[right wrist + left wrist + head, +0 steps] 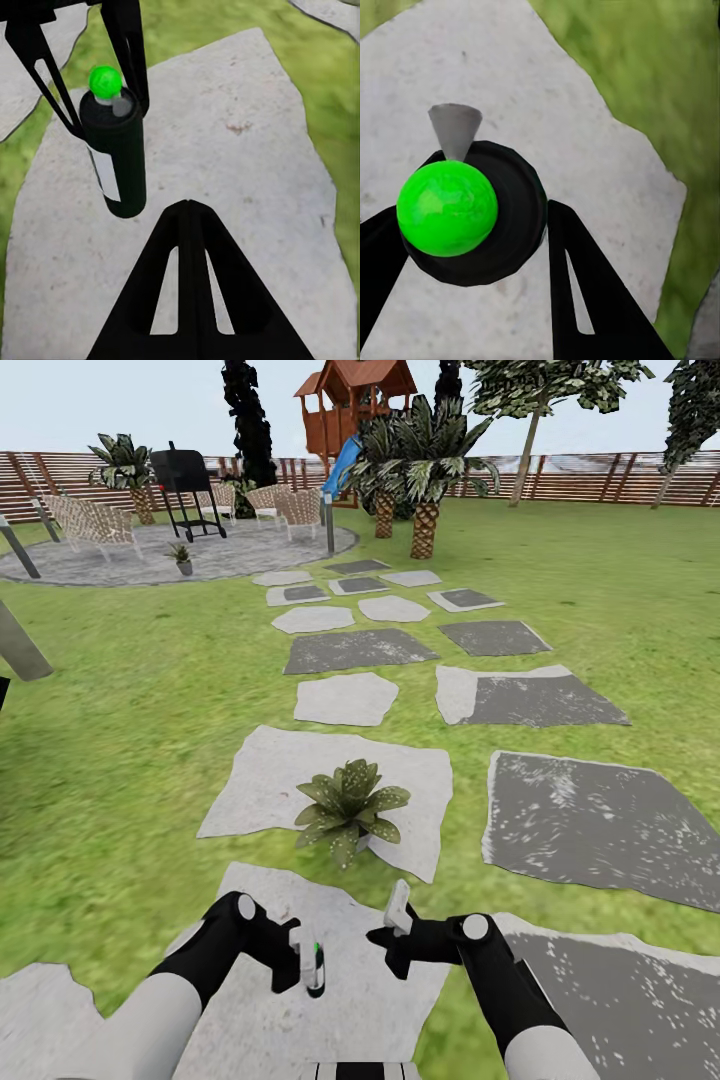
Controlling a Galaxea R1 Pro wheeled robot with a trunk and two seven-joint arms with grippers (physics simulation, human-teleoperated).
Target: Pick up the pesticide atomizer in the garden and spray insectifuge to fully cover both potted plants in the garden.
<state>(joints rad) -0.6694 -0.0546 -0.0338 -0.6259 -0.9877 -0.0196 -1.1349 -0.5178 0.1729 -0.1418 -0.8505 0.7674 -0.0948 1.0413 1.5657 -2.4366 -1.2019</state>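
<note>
Left gripper [300, 960] is clamped on the atomizer [314, 966], one black finger [592, 300] on each side of the dark body, holding it above a pale stone [330, 1000]. From the left wrist you look straight down on the bottle [472, 214]: round black body, bright green ball on top, small grey nozzle cone poking out beside it. The right wrist catches it side-on [116, 157], hanging upright between those fingers, white label strip down its side, green ball uppermost, clear of the slab below.

Right gripper [397, 920] sits just beside it, to the atomizer's right, holding nothing; its fingers appear together in a single dark wedge [187, 292], so it looks closed.

Just ahead of both arms, one potted plant [349, 810] sits on the next pale stone [270, 780], leaves spread in a low rosette. Lawn [120, 740] all round, grey and dark stepping stones [540, 700] running on ahead. Far off on the round patio [240, 550] stands the second potted plant [181, 556], near wicker chairs [95, 525] and a black grill [183, 485]. Palms [425, 470], a playhouse [350, 405] and the slat fence [590, 475] close the back.
</note>
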